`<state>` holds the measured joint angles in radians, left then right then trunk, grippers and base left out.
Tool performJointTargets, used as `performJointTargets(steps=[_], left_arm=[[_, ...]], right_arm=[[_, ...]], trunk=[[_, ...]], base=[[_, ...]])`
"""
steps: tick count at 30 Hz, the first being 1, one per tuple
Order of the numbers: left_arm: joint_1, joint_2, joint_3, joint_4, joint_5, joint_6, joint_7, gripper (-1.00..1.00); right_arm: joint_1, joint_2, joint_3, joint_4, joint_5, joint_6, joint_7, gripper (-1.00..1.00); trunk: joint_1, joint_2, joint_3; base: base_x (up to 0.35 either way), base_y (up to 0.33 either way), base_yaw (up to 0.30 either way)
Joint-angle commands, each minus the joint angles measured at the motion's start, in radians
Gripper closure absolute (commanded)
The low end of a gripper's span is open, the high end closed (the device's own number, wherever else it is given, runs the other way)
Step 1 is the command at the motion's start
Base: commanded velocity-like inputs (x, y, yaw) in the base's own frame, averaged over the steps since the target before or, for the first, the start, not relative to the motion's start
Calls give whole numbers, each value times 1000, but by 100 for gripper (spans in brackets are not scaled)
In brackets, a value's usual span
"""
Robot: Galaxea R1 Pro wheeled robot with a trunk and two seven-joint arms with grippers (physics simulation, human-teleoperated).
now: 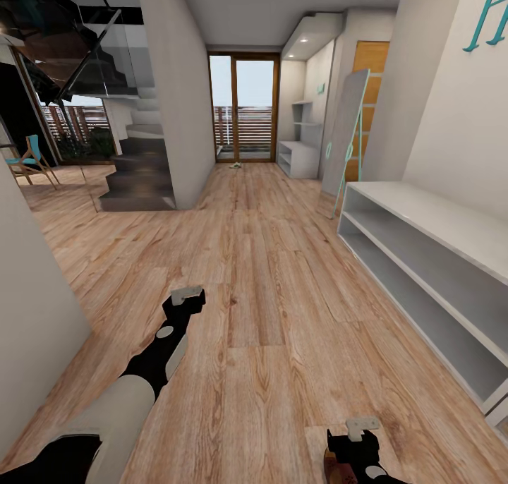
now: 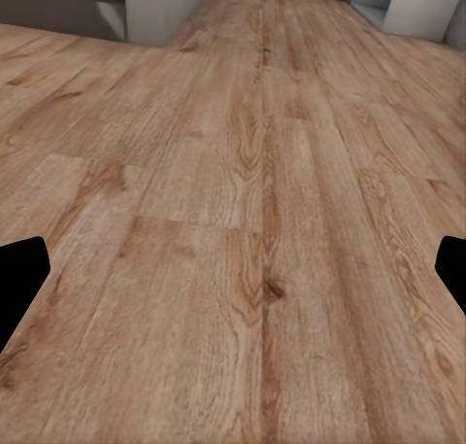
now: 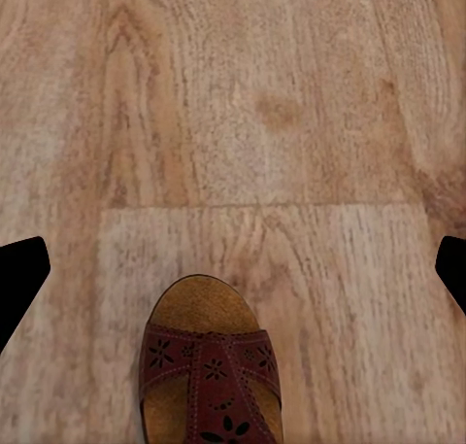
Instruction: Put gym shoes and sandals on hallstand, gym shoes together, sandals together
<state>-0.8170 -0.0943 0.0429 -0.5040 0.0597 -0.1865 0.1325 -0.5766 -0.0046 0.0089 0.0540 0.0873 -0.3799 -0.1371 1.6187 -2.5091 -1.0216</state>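
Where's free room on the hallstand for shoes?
Bench top and both long shelf compartments of the hallstand look bare along their whole visible length. The corridor floor is open too, apart from a sandal under the right gripper and a shoe near the far door.

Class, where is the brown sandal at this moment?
In the right wrist view, the sandal lies on the wood floor between the open right gripper fingertips; the head view shows it beneath that gripper.

A dark staircase with a glass balustrade (image 1: pixel 137 166) rises at the far left, beside a teal-cushioned wooden chair (image 1: pixel 29 161). A glazed wood-framed door (image 1: pixel 244 108) closes the corridor's far end. A tall teal-framed leaning mirror (image 1: pixel 346 142) stands against the right wall, near a narrow white shelf unit (image 1: pixel 299 142).
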Motion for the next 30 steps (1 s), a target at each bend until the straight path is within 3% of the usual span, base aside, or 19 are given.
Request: performJointTargets(steps=[1, 24, 30], left_arm=[[-1, -1, 2, 1, 6, -4, -1, -100], [-1, -19, 0, 1, 6, -4, -1, -100], [-1, -20, 0, 1, 6, -4, -1, -100]], right_arm=[[-2, 0, 1, 4, 9, -5, -7, -100], [-2, 0, 1, 4, 9, -5, -6, -100], [-2, 0, 0, 4, 9, -5, -7, -100]], trunk=[[0, 0, -1], [0, 0, -1], [2, -2, -24]], base=[[0, 0, 0], [0, 0, 0], [0, 0, 0]])
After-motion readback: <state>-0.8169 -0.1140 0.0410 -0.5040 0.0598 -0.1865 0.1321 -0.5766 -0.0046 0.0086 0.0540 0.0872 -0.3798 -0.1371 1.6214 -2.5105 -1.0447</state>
